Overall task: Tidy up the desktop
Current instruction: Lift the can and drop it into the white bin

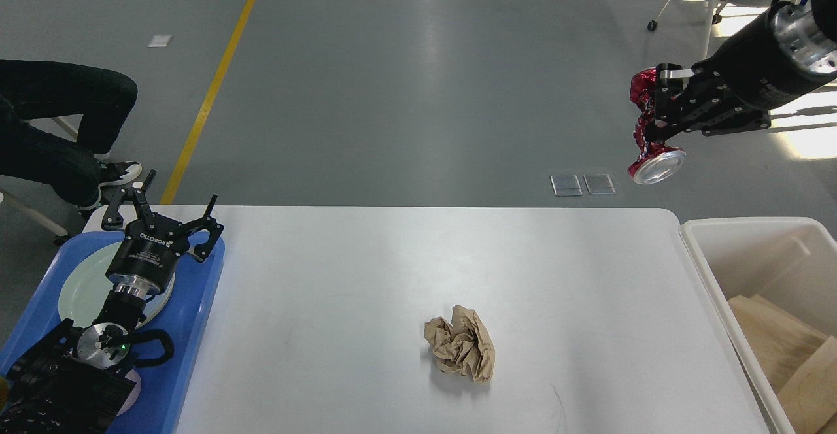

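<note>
The only writing I can read is "ROBOTIQ" in white on the black body of my left gripper (167, 215), whose fingers are spread wide with nothing between them, above the blue plastic tray (189, 329) at the left end of the desktop (340, 277). A pale round plate (82, 290) lies in that tray beneath my wrist.

The desktop is a smooth, matte white slab with rounded corners, its long axis running left to right across my view. On it, right of centre and toward my side, sits a crumpled ball of brown paper (461, 344), rough and creased.

My right gripper (652, 117) is clamped on a crushed red can (649, 140), shiny and dented, its silver end facing down and toward me. It hangs high beyond the desktop's far right corner. A cream-white plastic bin (703, 251) stands against the desktop's right end, holding brown cardboard pieces (778, 349).
</note>
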`<state>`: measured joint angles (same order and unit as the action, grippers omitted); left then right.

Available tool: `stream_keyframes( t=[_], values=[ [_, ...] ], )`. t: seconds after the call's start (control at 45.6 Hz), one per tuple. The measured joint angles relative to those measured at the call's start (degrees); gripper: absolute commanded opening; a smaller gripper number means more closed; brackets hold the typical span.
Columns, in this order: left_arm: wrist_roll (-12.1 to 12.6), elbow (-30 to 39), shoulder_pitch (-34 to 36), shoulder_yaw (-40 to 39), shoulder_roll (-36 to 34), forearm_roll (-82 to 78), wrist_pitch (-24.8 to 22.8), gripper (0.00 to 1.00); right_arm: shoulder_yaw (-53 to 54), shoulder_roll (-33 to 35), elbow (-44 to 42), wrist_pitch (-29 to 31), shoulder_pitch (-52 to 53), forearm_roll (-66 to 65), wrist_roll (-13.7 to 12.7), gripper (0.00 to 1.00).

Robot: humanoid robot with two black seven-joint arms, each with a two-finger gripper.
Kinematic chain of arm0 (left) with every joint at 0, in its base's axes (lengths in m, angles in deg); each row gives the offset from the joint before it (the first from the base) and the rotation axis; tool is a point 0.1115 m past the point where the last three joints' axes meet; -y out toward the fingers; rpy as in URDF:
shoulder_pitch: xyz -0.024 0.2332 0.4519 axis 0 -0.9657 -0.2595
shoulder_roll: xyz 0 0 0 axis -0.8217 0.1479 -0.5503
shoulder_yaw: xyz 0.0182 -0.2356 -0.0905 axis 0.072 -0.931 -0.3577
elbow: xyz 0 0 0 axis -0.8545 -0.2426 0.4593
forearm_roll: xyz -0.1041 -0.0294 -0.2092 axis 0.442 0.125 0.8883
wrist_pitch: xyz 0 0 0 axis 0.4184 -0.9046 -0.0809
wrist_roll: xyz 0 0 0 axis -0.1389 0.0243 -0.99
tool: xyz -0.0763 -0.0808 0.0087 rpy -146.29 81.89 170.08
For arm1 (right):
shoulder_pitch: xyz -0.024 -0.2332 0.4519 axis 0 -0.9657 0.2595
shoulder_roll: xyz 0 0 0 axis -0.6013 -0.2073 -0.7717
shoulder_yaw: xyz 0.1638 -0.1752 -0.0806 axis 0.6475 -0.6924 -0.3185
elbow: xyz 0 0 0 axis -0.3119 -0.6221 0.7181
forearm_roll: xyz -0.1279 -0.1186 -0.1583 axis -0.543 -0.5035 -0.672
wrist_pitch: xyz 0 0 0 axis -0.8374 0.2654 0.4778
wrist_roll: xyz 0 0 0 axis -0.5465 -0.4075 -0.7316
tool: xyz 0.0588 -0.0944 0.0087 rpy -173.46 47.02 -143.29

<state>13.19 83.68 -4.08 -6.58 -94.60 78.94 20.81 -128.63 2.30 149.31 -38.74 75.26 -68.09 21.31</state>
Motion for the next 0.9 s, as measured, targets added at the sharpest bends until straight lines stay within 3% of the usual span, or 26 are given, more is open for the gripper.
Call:
stream_keyframes(
  t=[0.132, 0.307, 0.504, 0.526, 0.548, 0.592, 0.636, 0.658, 0.899],
  values=[
    [0.0, 0.0, 0.0, 0.0, 0.0, 0.0, 0.0, 0.97, -1.4, 0.6, -7.5, -2.3, -6.2, -0.1, -0.1, 0.00],
    [0.0, 0.0, 0.0, 0.0, 0.0, 0.0, 0.0, 0.97, 0.2, 5.3, -19.7, -9.6, -22.7, 0.0, -0.1, 0.00],
    [0.0, 0.0, 0.0, 0.0, 0.0, 0.0, 0.0, 0.97, 5.0, 8.5, -25.1, -18.8, -39.3, 0.0, -0.1, 0.00],
    [0.0, 0.0, 0.0, 0.0, 0.0, 0.0, 0.0, 0.97, 5.5, 8.5, -25.6, -19.5, -40.7, 0.0, -0.1, 0.06],
    [0.0, 0.0, 0.0, 0.0, 0.0, 0.0, 0.0, 0.97, 5.8, 8.5, -26.2, -20.1, -42.1, -0.1, -0.1, 0.28],
    [0.0, 0.0, 0.0, 0.0, 0.0, 0.0, 0.0, 0.97, 6.4, 8.4, -28.5, -21.9, -46.4, -0.1, -0.1, 0.55],
    [0.0, 0.0, 0.0, 0.0, 0.0, 0.0, 0.0, 0.97, 6.7, 8.2, -30.0, -22.8, -48.4, -0.1, -0.1, 0.89],
    [0.0, 0.0, 0.0, 0.0, 0.0, 0.0, 0.0, 0.97, 6.8, 8.0, -31.1, -23.6, -49.9, -0.1, -0.1, 1.00],
    [0.0, 0.0, 0.0, 0.0, 0.0, 0.0, 0.0, 0.97, 8.1, 4.0, -36.9, -34.3, -60.4, 0.0, -0.1, 1.00]
  ],
)
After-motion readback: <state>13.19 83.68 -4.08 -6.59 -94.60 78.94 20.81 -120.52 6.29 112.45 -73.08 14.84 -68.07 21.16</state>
